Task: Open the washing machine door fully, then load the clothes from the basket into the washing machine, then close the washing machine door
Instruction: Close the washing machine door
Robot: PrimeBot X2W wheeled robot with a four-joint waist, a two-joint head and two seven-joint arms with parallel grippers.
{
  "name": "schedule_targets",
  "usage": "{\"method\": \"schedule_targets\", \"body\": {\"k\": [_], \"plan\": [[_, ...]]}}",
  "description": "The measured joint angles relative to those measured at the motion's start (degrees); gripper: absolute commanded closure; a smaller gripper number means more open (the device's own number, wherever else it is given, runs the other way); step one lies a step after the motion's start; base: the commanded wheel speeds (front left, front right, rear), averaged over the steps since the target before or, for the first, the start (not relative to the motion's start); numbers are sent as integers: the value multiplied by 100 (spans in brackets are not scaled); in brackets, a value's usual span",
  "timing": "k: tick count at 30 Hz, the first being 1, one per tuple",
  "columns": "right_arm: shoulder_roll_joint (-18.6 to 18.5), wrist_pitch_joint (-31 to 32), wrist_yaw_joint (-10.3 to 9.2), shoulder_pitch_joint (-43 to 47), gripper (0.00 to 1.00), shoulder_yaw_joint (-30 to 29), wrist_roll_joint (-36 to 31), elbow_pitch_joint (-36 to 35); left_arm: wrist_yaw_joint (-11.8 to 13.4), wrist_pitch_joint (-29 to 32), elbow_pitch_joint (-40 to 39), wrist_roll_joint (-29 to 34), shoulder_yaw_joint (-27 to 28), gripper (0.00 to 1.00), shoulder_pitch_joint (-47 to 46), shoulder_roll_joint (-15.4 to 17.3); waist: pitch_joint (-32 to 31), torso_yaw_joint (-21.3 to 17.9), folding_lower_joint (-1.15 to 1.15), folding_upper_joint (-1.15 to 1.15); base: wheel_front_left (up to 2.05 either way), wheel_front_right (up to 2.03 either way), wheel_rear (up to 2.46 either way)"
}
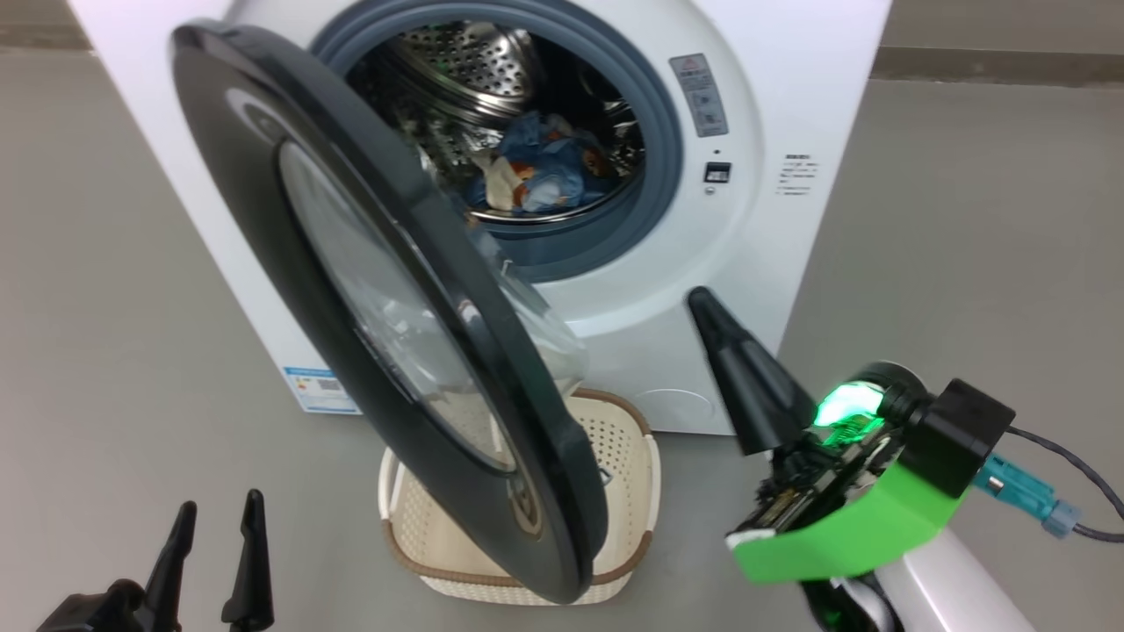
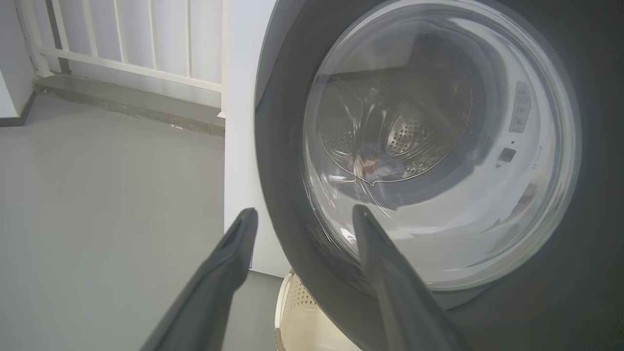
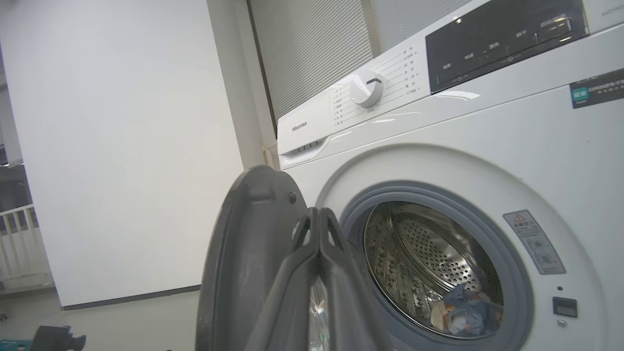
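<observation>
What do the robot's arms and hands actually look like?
The left hand and right hand each have two long, tapering dark fingers. Behind the right: bright green cover, glowing green light, black box, teal-plugged dark cable, white forearm.

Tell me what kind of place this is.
Probably a laundry corner of an indoor room, perhaps a test space: a white front-loading washing machine stands on a grey floor, a laundry basket sits before it, and slatted blinds hang behind it.
</observation>
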Motion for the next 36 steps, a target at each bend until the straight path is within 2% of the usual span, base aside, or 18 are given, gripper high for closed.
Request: {"method": "schedule_targets", "body": {"k": [3,6,12,16,26,36], "plan": [[-120,-1,0,-85,100,446,52,-443,0,0,20,0,-10,0,1,-30,-8,130,0,0,0,0,0],[-367,-1,0,-178,100,1051,172,-602,0,0,40,-1,-21,0,-1,-42,-25,242,0,0,0,0,0],[-755,-1,0,-218,100,1793,393,-419,0,0,77,-44,-49,0,-1,-53,-68,417,0,0,0,0,0],[-977,0,0,-309,100,2251,452,-4,0,0,110,-47,-71,0,-1,-67,-91,555,0,0,0,0,0],[-1144,1,0,-422,100,2988,990,1290,0,0,142,-89,-79,0,1,-88,-90,860,0,0,0,0,0],[-1135,1,2,-627,100,3036,1156,1947,0,0,133,-114,-78,0,0,-89,16,912,0,0,0,0,0]]}}
